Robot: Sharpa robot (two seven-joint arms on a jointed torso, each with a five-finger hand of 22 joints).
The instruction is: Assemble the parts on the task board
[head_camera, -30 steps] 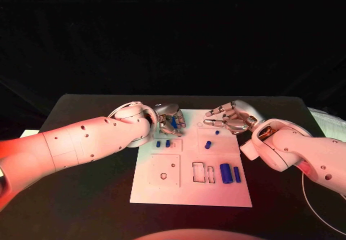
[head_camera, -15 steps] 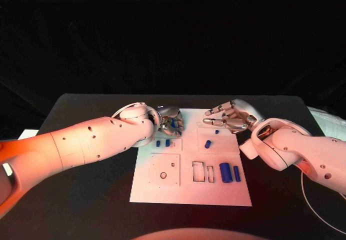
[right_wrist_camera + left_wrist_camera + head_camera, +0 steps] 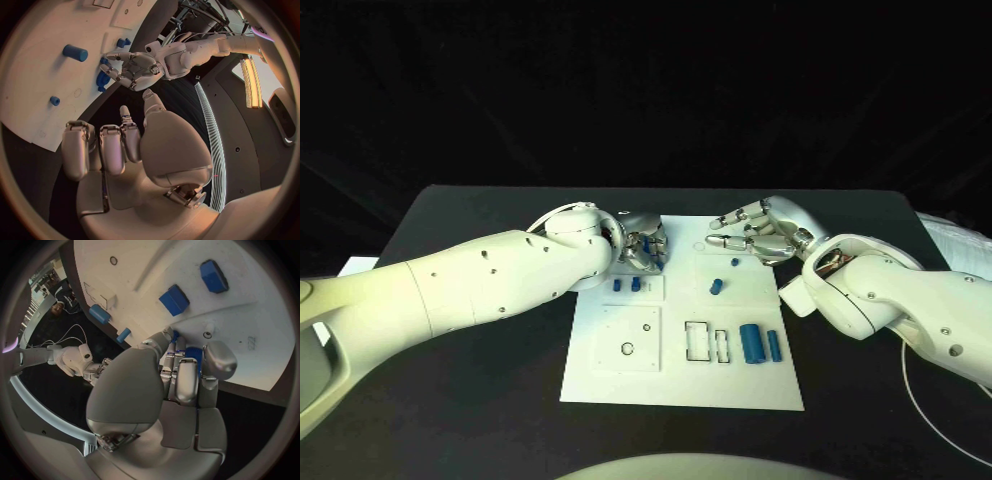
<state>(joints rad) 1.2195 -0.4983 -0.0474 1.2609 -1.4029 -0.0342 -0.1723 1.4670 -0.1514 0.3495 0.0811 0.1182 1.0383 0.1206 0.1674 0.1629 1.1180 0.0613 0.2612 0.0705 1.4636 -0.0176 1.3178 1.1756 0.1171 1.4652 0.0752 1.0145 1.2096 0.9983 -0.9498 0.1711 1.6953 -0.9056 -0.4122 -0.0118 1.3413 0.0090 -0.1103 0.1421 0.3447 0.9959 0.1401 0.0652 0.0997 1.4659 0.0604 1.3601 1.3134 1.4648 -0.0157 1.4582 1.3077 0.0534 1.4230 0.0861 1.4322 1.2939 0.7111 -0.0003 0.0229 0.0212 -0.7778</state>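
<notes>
1. White task board lying in the middle of the black surface, long side running from 12 to 6 o'clock in the head view.
2. Left hand set over the board's corner at about 11 o'clock, fingers curled down around a blue part; part seen between the fingertips in the left wrist view, so held.
3. Right hand hovering at the board's corner near 1 o'clock, fingers partly bent and apart, nothing between them.
4. Two small blue parts standing side by side just below the left hand, at 6 o'clock from it.
5. A small blue peg and a tilted blue cylinder lying on the board's right half, at 7 o'clock from the right hand.
6. A large blue cylinder and a slimmer blue bar lying side by side near the board's right edge, toward 5 o'clock.
7. Two narrow rectangular slots just left of that pair; a raised square plate with a small hole at 9 o'clock from the slots.
</notes>
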